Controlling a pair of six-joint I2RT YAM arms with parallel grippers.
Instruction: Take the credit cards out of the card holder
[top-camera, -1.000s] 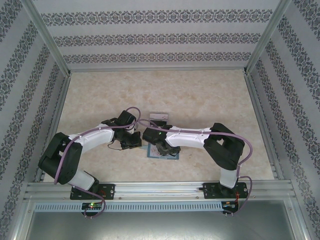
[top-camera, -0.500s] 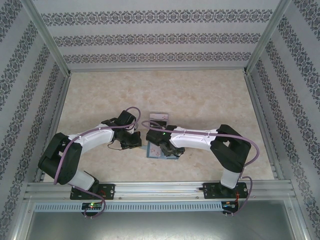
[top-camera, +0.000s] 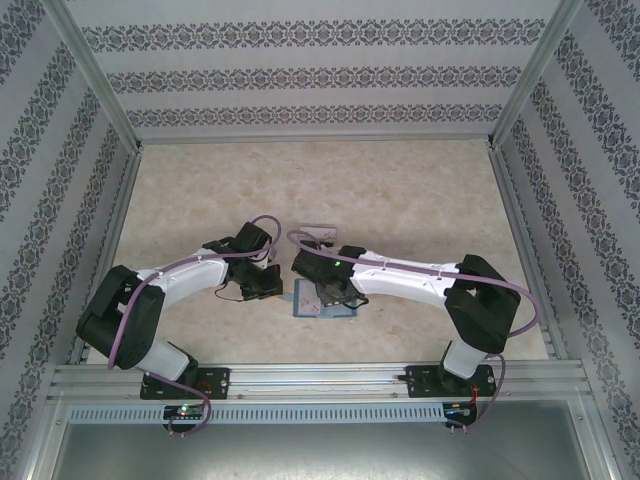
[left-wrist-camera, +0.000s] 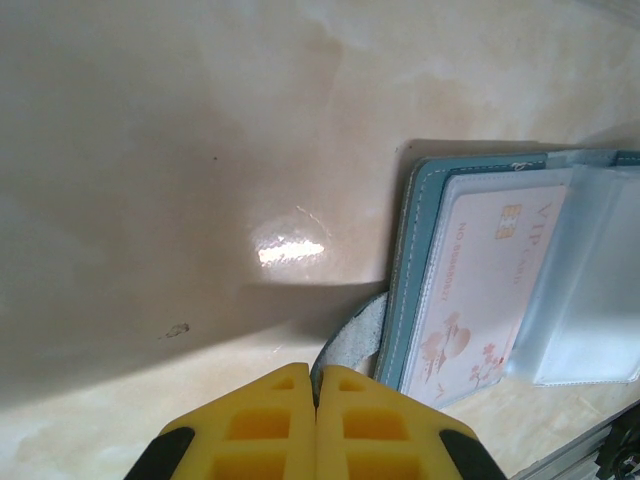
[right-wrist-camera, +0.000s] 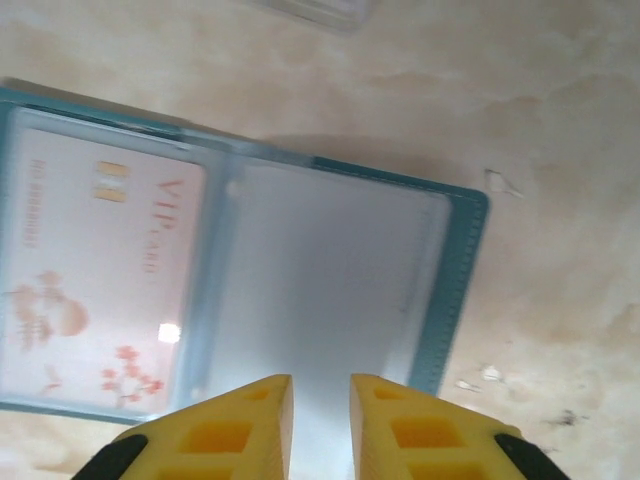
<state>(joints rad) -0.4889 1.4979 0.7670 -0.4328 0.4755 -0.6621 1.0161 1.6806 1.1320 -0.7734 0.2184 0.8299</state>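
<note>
The card holder lies open on the table between the two arms, teal-edged with clear sleeves inside. A pale pink VIP credit card sits in the left sleeve, also seen as the pink card in the left wrist view. The sleeve of the right half looks pale and blurred. My left gripper is shut on the holder's grey closing tab at its left side. My right gripper hovers low over the right-hand sleeve, its yellow fingers a small gap apart with nothing between them.
A clear plastic tray stands just behind the holder, its edge at the top of the right wrist view as the tray. Patterned walls and metal rails enclose the beige table.
The right arm has lifted slightly over the holder and its jaws have narrowed. The left gripper has stayed shut on the tab.
</note>
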